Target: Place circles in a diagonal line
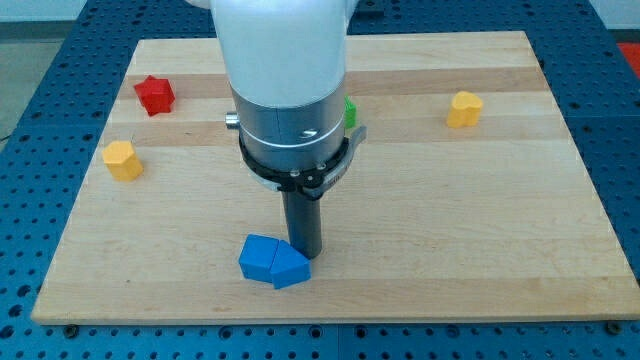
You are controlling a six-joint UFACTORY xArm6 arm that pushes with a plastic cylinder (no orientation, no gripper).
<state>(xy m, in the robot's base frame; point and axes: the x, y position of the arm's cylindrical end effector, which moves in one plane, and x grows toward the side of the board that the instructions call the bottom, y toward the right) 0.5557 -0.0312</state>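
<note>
My tip (304, 251) stands at the lower middle of the wooden board (480, 230), touching the upper right of two blue blocks. These are a blue block (259, 257) and a second blue block (290, 267), pressed together; their shapes are unclear. A red star-like block (155, 95) lies at the view's upper left. A yellow block (122, 159) lies at the left. Another yellow block (464, 109) lies at the upper right. A green block (350, 111) peeks out behind the arm, mostly hidden.
The arm's wide white and grey body (290, 90) covers the upper middle of the board. A blue perforated table (620, 200) surrounds the board on all sides.
</note>
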